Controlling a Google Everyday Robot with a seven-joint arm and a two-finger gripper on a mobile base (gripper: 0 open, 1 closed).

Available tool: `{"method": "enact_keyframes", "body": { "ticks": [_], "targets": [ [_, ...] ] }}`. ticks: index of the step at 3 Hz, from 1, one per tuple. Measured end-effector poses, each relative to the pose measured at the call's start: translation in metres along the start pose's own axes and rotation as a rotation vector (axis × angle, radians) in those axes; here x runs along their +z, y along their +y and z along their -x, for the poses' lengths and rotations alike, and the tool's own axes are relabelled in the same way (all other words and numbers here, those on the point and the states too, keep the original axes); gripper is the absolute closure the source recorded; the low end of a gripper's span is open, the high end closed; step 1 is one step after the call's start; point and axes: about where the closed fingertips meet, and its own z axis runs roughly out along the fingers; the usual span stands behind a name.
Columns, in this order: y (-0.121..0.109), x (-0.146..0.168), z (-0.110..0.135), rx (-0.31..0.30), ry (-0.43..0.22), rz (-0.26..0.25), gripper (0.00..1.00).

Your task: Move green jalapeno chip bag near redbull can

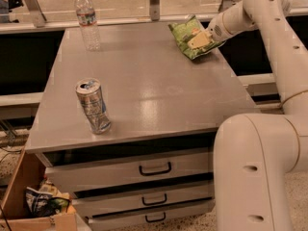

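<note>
The green jalapeno chip bag (186,35) is at the far right corner of the grey table (144,81). My gripper (199,41) comes in from the right and is closing on the bag's right side, with a tan finger lying over it. The redbull can (93,106), silver and blue with an open top, stands near the table's front left edge, far from the bag and the gripper.
A clear water bottle (87,19) stands at the far left corner. Drawers (154,168) sit under the table top. A cardboard box (33,203) with clutter is on the floor at the left. My arm's large white body (255,172) fills the front right.
</note>
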Motion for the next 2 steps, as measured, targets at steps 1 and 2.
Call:
{"method": "enact_keyframes", "body": {
  "ticks": [1,2],
  "targets": [
    [0.013,-0.018,0.010,-0.053,-0.004,0.040,0.86],
    [0.036,-0.044,0.033,-0.170,-0.034,0.088,1.00]
  ]
}}
